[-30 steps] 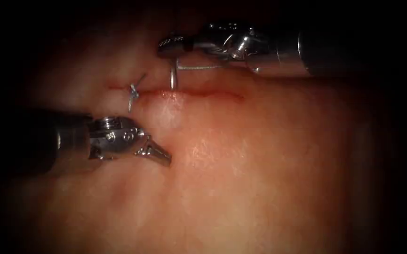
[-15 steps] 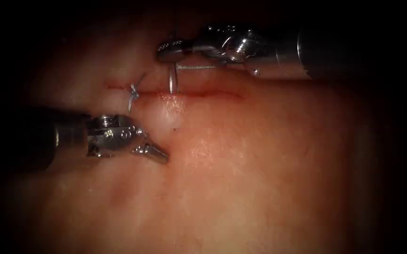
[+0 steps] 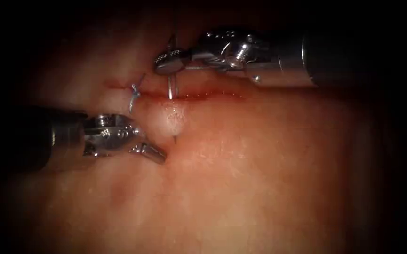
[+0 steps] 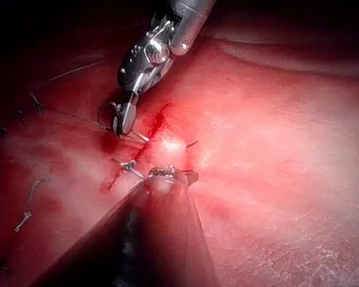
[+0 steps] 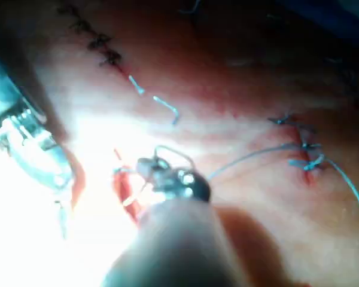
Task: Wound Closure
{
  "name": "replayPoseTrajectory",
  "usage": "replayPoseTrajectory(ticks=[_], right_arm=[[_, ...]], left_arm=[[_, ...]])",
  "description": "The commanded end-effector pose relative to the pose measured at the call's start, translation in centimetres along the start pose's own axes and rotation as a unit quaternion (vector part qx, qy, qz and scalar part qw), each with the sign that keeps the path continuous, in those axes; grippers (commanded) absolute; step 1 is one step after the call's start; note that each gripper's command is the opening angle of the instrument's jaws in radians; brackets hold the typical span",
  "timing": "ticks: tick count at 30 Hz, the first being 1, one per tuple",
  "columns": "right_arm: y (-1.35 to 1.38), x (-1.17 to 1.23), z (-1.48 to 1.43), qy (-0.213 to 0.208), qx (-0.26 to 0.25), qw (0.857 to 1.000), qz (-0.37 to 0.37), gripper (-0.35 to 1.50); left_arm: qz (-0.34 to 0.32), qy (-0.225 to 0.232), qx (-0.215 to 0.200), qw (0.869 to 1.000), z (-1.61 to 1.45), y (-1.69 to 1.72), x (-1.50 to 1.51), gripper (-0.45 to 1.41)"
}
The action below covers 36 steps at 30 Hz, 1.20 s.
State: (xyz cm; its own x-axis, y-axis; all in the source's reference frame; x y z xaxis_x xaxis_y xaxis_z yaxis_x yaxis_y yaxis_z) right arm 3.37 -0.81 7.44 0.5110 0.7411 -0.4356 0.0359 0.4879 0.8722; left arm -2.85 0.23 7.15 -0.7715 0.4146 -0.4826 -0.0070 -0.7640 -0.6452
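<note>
Tissue (image 3: 259, 155) holds needle (image 3: 171, 87), gripped above by right fingers (image 3: 168, 62).

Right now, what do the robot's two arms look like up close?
Both are thin dark tubes ending in small shiny silver metal tools. The left tool has a round, bolt-like joint with little screws, then narrows to a short, blunt tip. The right tool has a silver collar, a knobbly hinge with small round pins, and a flat rounded tip with a ridged surface. No labels can be made out.
</note>
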Motion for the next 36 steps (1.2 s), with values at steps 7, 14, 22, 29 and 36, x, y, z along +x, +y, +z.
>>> replayPoseTrajectory(ticks=[7, 14, 22, 29, 36], right_arm=[[-0.05, -0.04, 0.16, -0.027, 0.041, 0.997, 0.065, -0.35], [-0.17, -0.13, 0.22, -0.045, 0.083, 0.990, 0.104, -0.35], [-0.17, -0.12, 0.21, -0.015, 0.046, 0.994, 0.098, -0.35], [0.13, -0.02, 0.13, 0.035, -0.042, 0.998, -0.040, 0.86], [0.24, 0.07, 0.09, 0.053, -0.098, 0.992, -0.052, 1.28]], left_arm=[[0.002, 0.000, -0.001, 1.000, 0.04, -0.07, 0.01, -0.21], [0.004, 0.000, 0.001, 1.000, 0.01, -0.09, -0.02, -0.23], [0.004, 0.000, 0.002, 1.000, 0.00, -0.10, -0.03, -0.23], [0.004, 0.000, 0.002, 1.000, 0.00, -0.09, -0.03, -0.23], [0.005, 0.000, 0.002, 1.000, 0.01, -0.09, -0.03, -0.23]])
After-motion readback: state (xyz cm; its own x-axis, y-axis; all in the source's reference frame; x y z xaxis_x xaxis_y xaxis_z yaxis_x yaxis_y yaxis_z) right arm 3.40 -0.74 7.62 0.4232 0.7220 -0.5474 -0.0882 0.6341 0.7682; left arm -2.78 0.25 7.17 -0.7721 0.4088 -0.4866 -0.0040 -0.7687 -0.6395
